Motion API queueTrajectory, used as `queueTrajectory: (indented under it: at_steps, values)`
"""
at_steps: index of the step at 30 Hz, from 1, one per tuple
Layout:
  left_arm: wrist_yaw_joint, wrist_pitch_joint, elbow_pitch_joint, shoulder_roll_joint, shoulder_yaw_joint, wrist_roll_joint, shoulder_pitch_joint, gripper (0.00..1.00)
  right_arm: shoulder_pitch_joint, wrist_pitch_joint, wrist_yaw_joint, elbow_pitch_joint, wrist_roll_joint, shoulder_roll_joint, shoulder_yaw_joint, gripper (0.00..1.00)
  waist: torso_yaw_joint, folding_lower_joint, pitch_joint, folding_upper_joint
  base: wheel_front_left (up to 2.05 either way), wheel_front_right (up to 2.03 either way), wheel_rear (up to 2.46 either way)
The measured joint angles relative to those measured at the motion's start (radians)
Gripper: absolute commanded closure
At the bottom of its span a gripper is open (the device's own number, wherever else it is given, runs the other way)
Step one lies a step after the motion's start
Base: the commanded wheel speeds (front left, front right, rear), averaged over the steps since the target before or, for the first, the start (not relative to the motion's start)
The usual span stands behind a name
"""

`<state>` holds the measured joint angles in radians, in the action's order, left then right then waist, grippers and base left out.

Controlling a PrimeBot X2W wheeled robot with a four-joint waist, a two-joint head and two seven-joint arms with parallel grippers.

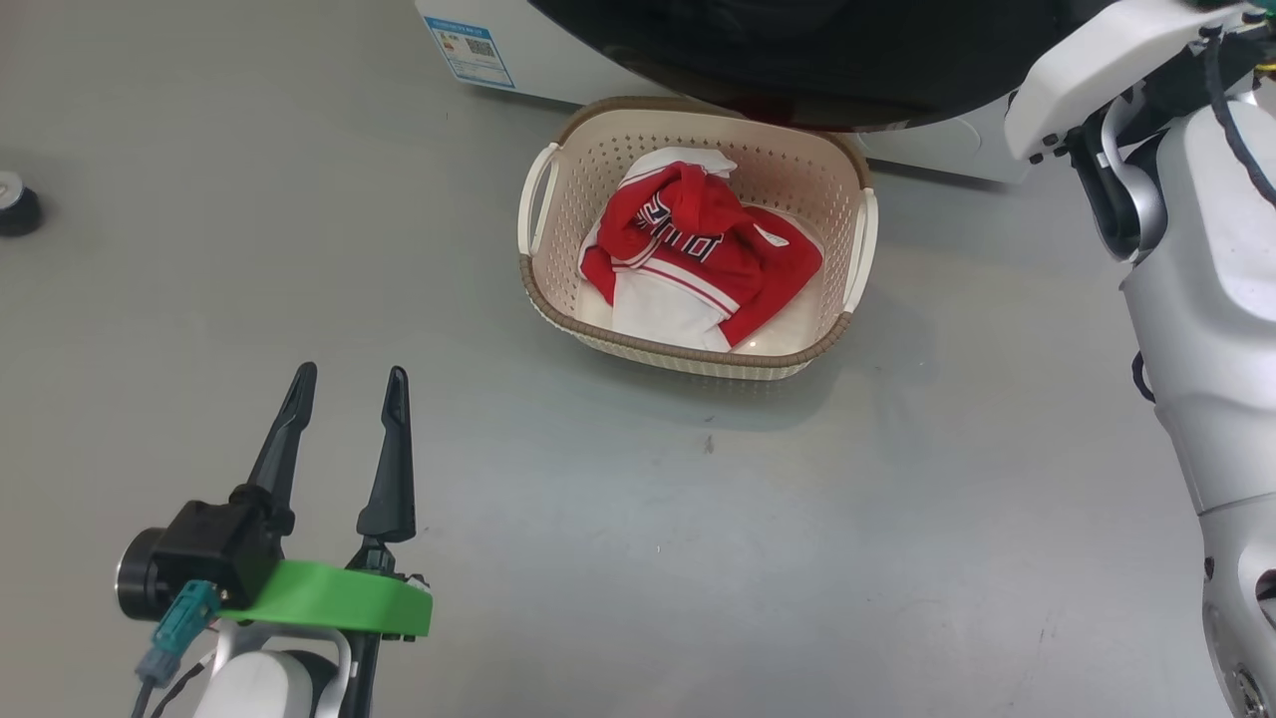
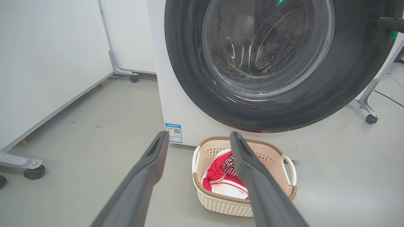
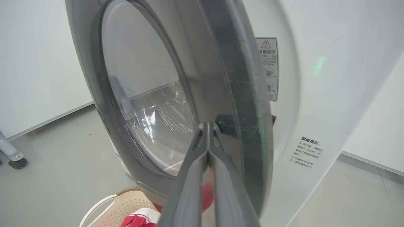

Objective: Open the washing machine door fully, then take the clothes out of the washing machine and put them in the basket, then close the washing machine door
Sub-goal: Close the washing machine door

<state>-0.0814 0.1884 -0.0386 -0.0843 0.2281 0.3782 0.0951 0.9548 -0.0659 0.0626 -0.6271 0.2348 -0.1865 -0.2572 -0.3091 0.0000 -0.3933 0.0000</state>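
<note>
L gripper hangs low at lower left of head view, over bare grey floor. Its fingers are spread wide w/ nothing btwn them, and it's well apart from the basket. In left wrist view the L gripper looks past its two splayed fingers toward the basket and the washer front.

Basket sits on the floor just in front of the washer, its far rim under the door. Clothes lie bunched inside it: a red jersey w/ white trim and lettering, white fabric showing underneath. Clothes also peek in at bottom edge of right wrist view, in the basket.

R gripper has its fingers pressed together, holding nothing, tips up against the outer face of the door near its dark rim edge. Door stands close to the washer front, but a narrow gap shows btwn them. From left wrist view the door covers the drum opening, perforated drum visible thru the glass. Blue label sits on the washer's lower corner. Pale R arm runs up right side of head view.
</note>
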Motion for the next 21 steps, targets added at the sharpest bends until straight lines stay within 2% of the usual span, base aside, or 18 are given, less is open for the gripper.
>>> queueTrajectory:
  at_steps: [8,21]
  values:
    - [0.009,0.011,0.021,0.008,0.005,0.005,0.025,0.00,0.075,-0.001,0.001,-0.044,-0.009,-0.020,0.007,1.00,-0.025,0.0000,-0.037,0.0000,0.00,0.00,0.00]
    - [0.034,0.030,0.049,0.029,0.043,0.008,0.089,0.00,0.233,0.004,-0.002,-0.098,-0.049,-0.095,0.023,1.00,-0.066,0.0000,-0.104,0.0000,0.00,0.00,0.00]
